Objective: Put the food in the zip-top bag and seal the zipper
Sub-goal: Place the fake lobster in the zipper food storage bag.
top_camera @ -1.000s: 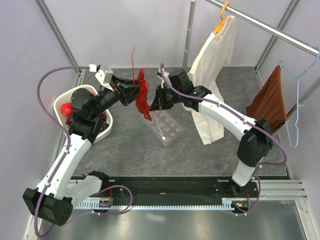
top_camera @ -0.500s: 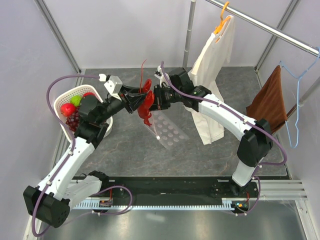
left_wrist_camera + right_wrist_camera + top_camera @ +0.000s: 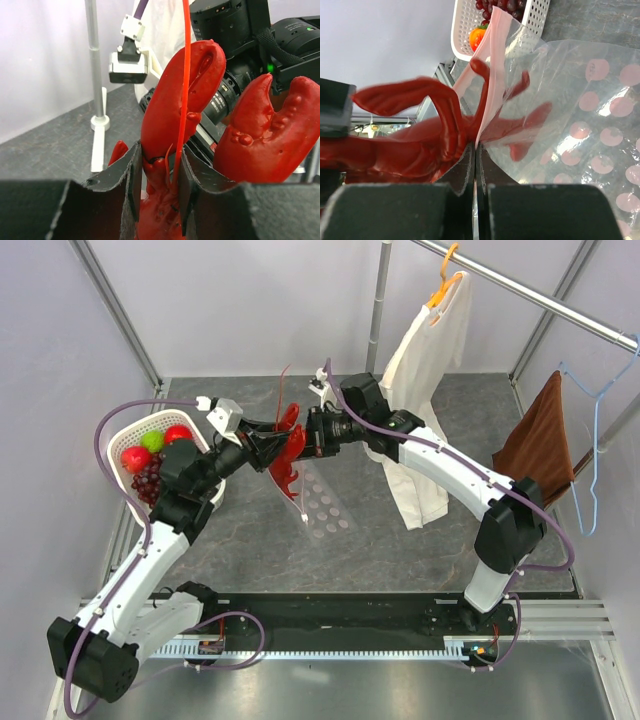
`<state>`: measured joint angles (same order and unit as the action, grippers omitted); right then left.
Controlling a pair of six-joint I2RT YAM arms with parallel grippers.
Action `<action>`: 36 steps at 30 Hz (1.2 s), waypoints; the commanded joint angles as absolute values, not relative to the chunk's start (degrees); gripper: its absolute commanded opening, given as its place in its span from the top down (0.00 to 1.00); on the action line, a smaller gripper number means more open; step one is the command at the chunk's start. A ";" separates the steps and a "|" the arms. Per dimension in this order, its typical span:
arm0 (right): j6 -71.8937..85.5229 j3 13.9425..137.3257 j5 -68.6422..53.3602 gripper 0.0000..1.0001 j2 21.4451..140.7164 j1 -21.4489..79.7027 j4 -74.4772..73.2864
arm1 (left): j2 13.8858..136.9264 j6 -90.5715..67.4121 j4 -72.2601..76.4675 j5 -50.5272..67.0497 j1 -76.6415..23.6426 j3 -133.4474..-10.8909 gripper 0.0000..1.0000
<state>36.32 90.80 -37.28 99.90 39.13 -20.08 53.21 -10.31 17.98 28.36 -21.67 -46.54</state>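
I'm pinching the red toy lobster [image 3: 175,110] in my left gripper [image 3: 159,175], tail end facing the clear dotted plastic bag [image 3: 580,100] my right gripper [image 3: 474,167] is pinching.

Right gripper [image 3: 314,434] crowds lobster [image 3: 285,456]; shirt [image 3: 425,360] hangs right.

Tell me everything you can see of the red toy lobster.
The red toy lobster looks glossy, like moulded plastic, with two knobbly pincers and a thin red feeler. The left claw grips its body, holding it in the air at the mouth of the zip-top bag, some legs showing through the clear plastic.
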 commanded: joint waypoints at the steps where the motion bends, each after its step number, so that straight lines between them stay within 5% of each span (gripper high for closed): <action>1: 37.79 92.99 -39.64 1.00 97.65 39.20 -14.85 | 52.74 -16.44 16.88 29.53 -22.15 -48.35 0.91; 4: 37.88 93.69 -39.81 1.00 97.47 39.11 -14.85 | 51.86 -14.34 16.96 29.18 -22.15 -45.88 0.84; 6: 37.88 94.13 -40.16 1.00 97.21 39.02 -14.85 | 51.42 -12.84 16.70 27.69 -22.15 -45.44 0.64; 13: 38.41 94.83 -40.96 1.00 96.94 38.23 -14.77 | 50.28 -12.13 2.68 25.49 -22.06 -51.75 0.30; 20: 39.02 94.13 -41.31 1.00 96.06 37.35 -14.59 | 43.34 -16.60 -7.88 18.29 -21.62 -52.82 0.27; 36: 39.64 93.52 -39.29 1.00 95.80 37.27 -14.33 | 34.63 -26.09 -28.82 14.85 -21.71 -45.01 0.43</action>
